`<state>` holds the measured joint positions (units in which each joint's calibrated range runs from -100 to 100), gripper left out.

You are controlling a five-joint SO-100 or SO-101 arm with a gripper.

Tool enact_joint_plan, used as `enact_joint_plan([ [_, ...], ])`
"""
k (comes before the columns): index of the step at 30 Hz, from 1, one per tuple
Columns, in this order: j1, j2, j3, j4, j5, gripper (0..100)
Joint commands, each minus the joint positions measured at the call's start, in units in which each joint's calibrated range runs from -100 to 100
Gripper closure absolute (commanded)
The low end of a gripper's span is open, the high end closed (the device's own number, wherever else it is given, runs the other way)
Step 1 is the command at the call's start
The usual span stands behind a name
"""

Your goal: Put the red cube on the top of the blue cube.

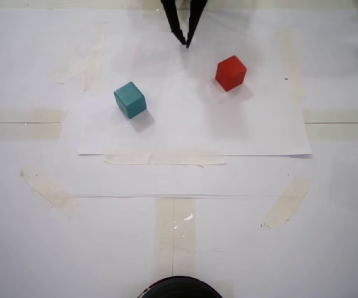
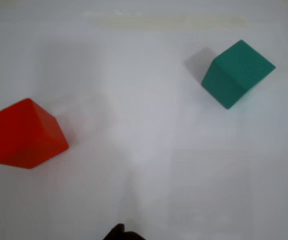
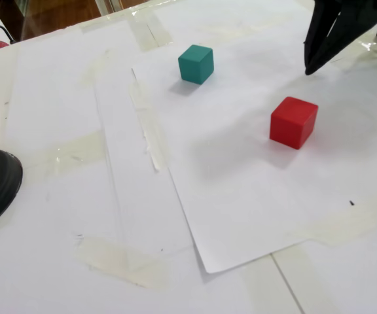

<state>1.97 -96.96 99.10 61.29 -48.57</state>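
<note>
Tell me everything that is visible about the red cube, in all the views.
The red cube is a small solid block, bright red, with plain matte faces and sharp edges; the material cannot be told. It rests flat on the white paper sheet, turned so that a corner faces the camera in the wrist view. Nothing touches it except the paper. It stands apart from the teal cube and is not stacked on it. The black gripper hangs nearby, not holding it. A soft shadow lies beside it.
</note>
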Motion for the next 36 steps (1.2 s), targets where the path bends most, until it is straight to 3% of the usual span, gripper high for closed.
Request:
enact_joint_plan([
  [1, 0.5, -0.5, 0.8, -0.9, 0.2, 100],
  [36, 0.5, -0.5, 0.8, -0.9, 0.2, 100],
])
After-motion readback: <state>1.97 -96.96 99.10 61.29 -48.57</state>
